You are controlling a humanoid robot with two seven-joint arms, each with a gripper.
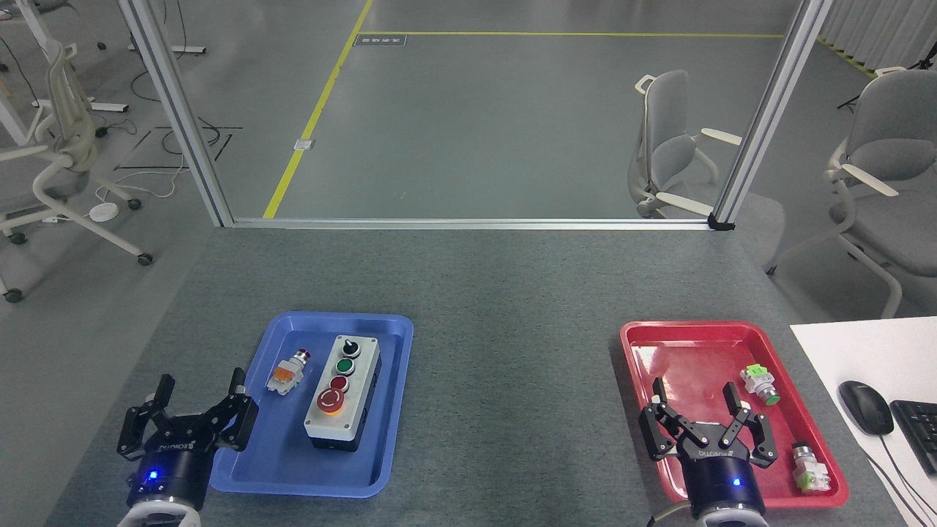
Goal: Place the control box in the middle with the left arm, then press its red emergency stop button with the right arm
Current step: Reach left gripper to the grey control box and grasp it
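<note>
While the grey felt-covered table (pixel 512 293) fills the lower part of the head view, the left arm's black multi-fingered gripper with a blue light and white wrist (pixel 198 410) is seen at the near left corner. Its fingers are spread wide and nothing is held between them; the right-hand fingers overlap the near left rim of a blue rectangular plastic tray (pixel 381 439).

Inside the blue tray, a small loose orange-and-white push-button part (pixel 287 372) lies toward the left, tilted on its side. Just beside it, on the right half of the tray, the oblong control box with light grey lid and black base (pixel 364 380) lies flat, its long axis running away from the robot. Along its lid a black knob (pixel 350 345), a green button (pixel 345 365) and a smaller flat dark-red button (pixel 339 383) are set in a row, far to near. The large red mushroom emergency stop button with white arrow mark and yellow collar (pixel 330 400) sits at the near end. The box is touched by neither gripper.

The middle of the table is bare felt.

On the right, a red rectangular plastic tray (pixel 644 344) is noted. The right arm's black gripper with a blue light on a dark cylindrical wrist (pixel 695 406) hovers over its near half, fingers spread wide, holding nothing. Two small green-and-white button parts lie in the tray: one (pixel 759 385) to the right of the gripper, one (pixel 809 468) near the front right corner.

At the far right edge, a white desk surface (pixel 864 351) carries a black computer mouse (pixel 865 408) and part of a black keyboard (pixel 919 432).
</note>
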